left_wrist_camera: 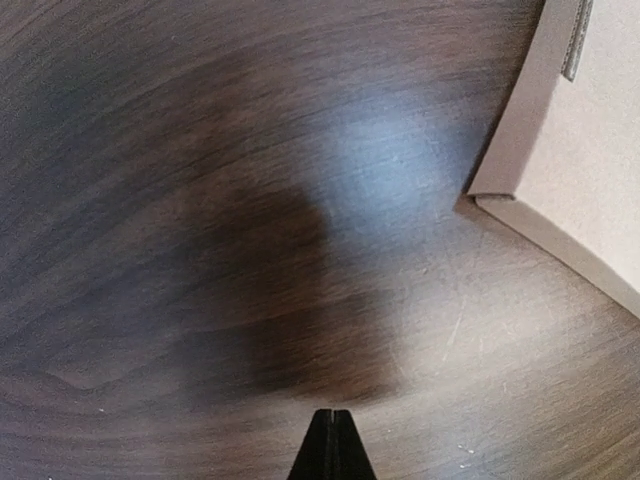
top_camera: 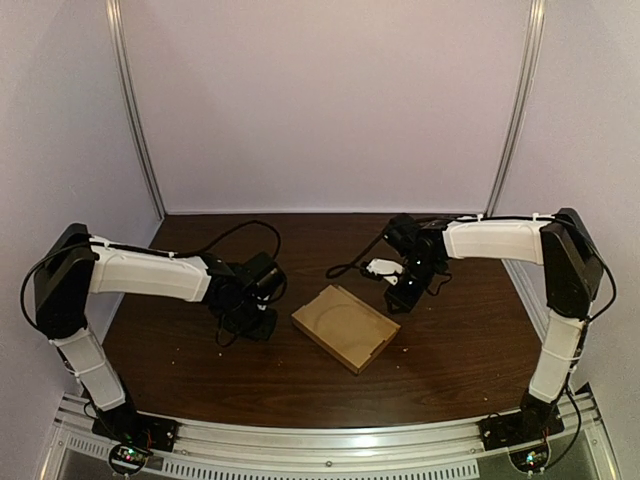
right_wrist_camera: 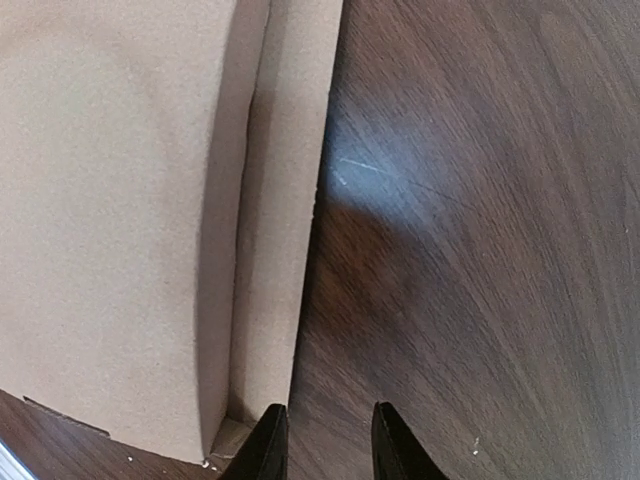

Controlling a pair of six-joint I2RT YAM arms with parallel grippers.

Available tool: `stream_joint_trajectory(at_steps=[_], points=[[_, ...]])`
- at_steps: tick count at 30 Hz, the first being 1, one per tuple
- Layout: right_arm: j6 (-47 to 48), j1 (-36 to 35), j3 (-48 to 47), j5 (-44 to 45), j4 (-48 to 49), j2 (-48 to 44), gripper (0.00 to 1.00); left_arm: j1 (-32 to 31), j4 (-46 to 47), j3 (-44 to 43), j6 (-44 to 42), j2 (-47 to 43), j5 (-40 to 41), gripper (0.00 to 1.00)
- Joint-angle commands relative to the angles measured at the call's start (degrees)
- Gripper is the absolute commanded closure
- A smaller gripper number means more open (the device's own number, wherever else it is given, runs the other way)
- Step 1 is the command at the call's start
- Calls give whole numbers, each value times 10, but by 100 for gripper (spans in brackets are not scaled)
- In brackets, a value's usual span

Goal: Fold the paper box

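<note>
The brown paper box (top_camera: 346,326) lies partly folded at the middle of the dark wooden table (top_camera: 450,350), a side flap still sticking out along its right edge. My left gripper (top_camera: 262,318) hovers low just left of it, shut with nothing between its fingers; its wrist view shows the tips (left_wrist_camera: 332,445) pressed together and a corner of the box (left_wrist_camera: 580,150) at upper right. My right gripper (top_camera: 400,295) stands at the box's far right side, open and holding nothing. In the right wrist view its fingertips (right_wrist_camera: 328,440) straddle bare table beside the box's edge (right_wrist_camera: 285,230).
Black cables (top_camera: 350,262) trail over the table behind both grippers. Pale walls with metal rails (top_camera: 135,110) close in the back and sides. An aluminium rail (top_camera: 330,445) runs along the near edge by the arm bases.
</note>
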State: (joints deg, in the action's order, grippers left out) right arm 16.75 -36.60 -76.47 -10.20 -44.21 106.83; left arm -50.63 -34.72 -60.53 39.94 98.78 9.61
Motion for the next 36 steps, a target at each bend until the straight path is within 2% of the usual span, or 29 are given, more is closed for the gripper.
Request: stream_joint_trajectory(at_steps=[1,6,10,14,17,19,22,24,27,30,36], points=[[9,1,-13,24,0,20,72,-5,12,8,10,-16,-1,100],[29,-25,0,-12,-1,13,72,-5,14,17,12,-15,7,100],[46,-73,6,-33,-10,1,72,-5,12,25,11,-15,14,100],[61,-124,1,-106,-24,-26,72,-5,-1,25,11,-19,27,100],[55,-154,-2,-125,-29,-41,70,-5,-13,24,9,-20,43,100],[43,-139,-11,-135,-35,-38,70,-5,-27,18,7,-22,54,100],[13,-78,-6,-197,-26,-41,70,-5,-39,8,4,-28,70,100],[-10,-40,-3,-234,-24,-37,64,-5,-31,4,0,-38,65,100],[-41,7,-5,-306,-28,-12,57,-7,17,1,-16,-54,27,95],[-63,38,-25,-390,-44,38,53,-15,69,-16,-44,-60,0,95],[-94,60,-70,-453,-61,122,46,-18,87,-100,-72,10,-64,95]])
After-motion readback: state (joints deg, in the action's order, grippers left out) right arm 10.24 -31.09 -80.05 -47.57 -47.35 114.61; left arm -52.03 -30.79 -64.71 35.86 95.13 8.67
